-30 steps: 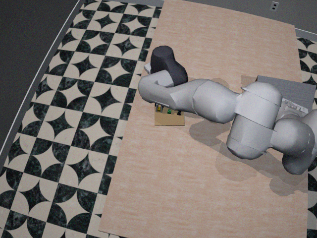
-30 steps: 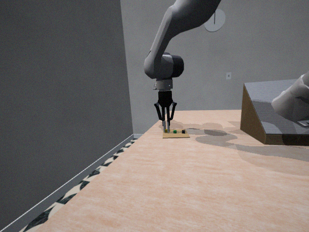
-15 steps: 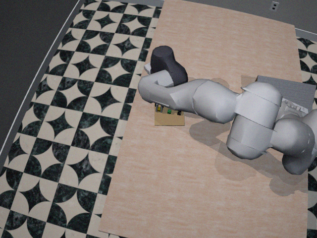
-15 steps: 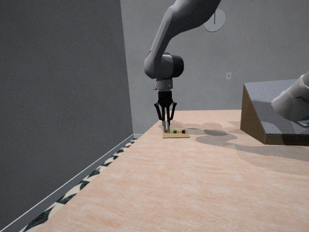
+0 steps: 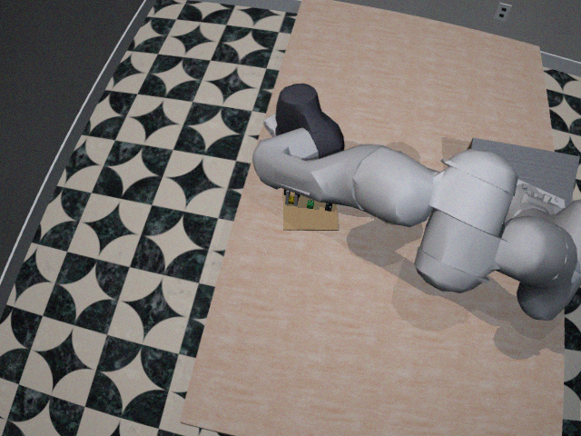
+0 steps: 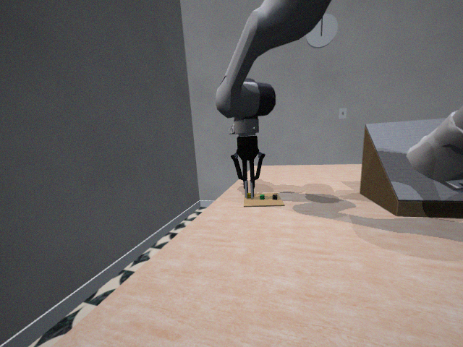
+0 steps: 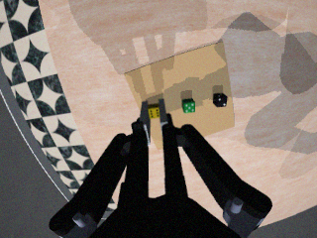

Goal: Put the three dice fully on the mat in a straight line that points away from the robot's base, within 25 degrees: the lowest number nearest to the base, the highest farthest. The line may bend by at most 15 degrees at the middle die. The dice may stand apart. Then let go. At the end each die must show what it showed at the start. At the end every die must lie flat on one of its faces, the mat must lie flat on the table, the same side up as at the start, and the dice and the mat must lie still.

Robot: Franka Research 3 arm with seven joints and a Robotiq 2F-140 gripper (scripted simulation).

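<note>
A tan mat lies flat near the table's left edge. Three small dice stand on it in a row: a yellow die farthest from the base, a green die in the middle, and a black die nearest the base. My gripper points straight down and is shut on the yellow die, which sits low at the mat's surface. In the side view the fingers reach down to the mat. The green die and black die stand free. The dice faces show pips in the wrist view.
The table's left edge runs close beside the mat, with checkered floor beyond. A grey sloped block stands at the robot's base on the right. My arm hangs over the mat's far side.
</note>
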